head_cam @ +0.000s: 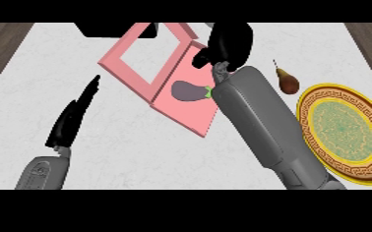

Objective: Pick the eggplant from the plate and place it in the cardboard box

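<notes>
The eggplant [188,91], dark purple with a green stem end, lies on the flat pink panel of the box [132,39], just left of my right forearm. My right hand [231,43] hovers over the box's far right part, above and beyond the eggplant, not touching it, fingers relaxed and holding nothing. The gold-rimmed green plate [338,128] sits at the right edge with nothing on it. My left hand [71,117] rests at the lower left, fingers straight and pointing up.
A brown pear-shaped item [287,82] with a thin stem lies between the box and the plate. A dark object [109,28] stands behind the box at the far edge. White counter [145,152] stretches in front of the box.
</notes>
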### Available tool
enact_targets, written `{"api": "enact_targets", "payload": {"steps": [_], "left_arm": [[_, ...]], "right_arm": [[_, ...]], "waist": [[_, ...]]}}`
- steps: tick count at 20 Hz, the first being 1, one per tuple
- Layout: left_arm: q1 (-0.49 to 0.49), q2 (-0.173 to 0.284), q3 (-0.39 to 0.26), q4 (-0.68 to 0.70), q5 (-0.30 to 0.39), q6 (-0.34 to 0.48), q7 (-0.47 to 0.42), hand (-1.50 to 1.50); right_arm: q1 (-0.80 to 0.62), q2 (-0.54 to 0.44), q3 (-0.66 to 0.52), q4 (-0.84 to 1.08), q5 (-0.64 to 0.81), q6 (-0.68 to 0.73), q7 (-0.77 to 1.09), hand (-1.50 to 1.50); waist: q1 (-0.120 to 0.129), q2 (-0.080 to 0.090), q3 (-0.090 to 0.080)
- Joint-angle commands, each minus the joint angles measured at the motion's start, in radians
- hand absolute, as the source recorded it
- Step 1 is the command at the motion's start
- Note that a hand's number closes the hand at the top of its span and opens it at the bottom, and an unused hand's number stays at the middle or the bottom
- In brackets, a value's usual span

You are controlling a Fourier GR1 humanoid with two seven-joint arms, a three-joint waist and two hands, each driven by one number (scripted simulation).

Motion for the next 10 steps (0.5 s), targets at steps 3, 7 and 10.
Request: {"api": "enact_targets", "payload": {"steps": [3, 7, 10], "left_arm": [[0.006, -0.019, -0.014, 0.009, -0.028, 0.029, -0.018, 0.0], [0.034, -0.006, -0.007, -0.021, -0.006, 0.0, -0.013, 0.0], [0.032, -0.02, -0.01, -0.044, -0.018, 0.025, 0.011, 0.0]], "right_arm": [[0.034, 0.006, -0.06, -0.056, -0.057, -0.303, -0.039, -1.5], [0.085, 0.006, -0.086, -0.075, -0.071, -0.474, -0.045, -1.5], [0.141, 0.006, -0.143, -0.152, -0.082, -0.547, -0.11, -1.5]], "waist": [[0.005, 0.001, 0.0], [0.008, -0.001, 0.0], [-0.009, -0.003, 0.0]]}}
